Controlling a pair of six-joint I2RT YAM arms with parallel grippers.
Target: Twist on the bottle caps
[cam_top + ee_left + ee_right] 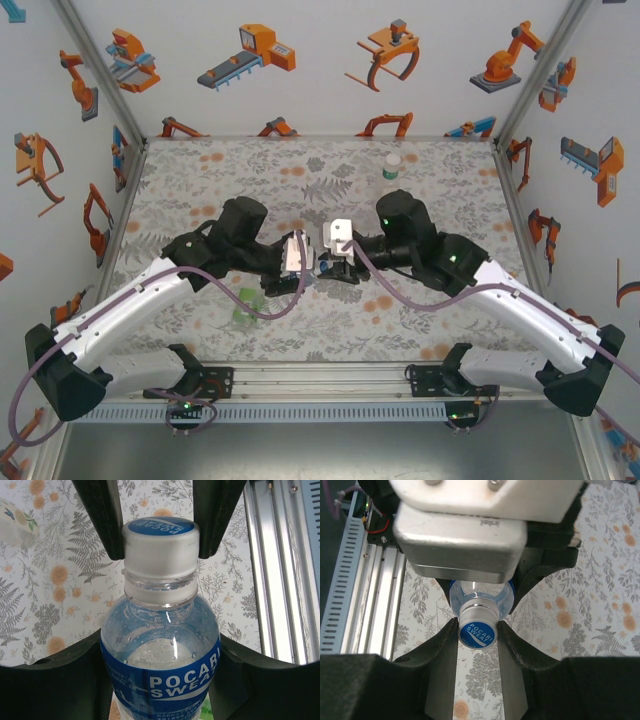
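Now my left claw [161, 637] is clamped round the blue-labelled clear plastic bottle [160, 670] over the tabletop [200, 180], right claw [477, 626] pinching its white round cap [159, 542]; thin walls likely squash, so I'd squeeze lightly.

One camera looks down from high behind the near edge over the whole table [200, 180], while both wrist cameras sit very close, facing each other along the same blue-labelled bottle [160, 645] at mid-table.
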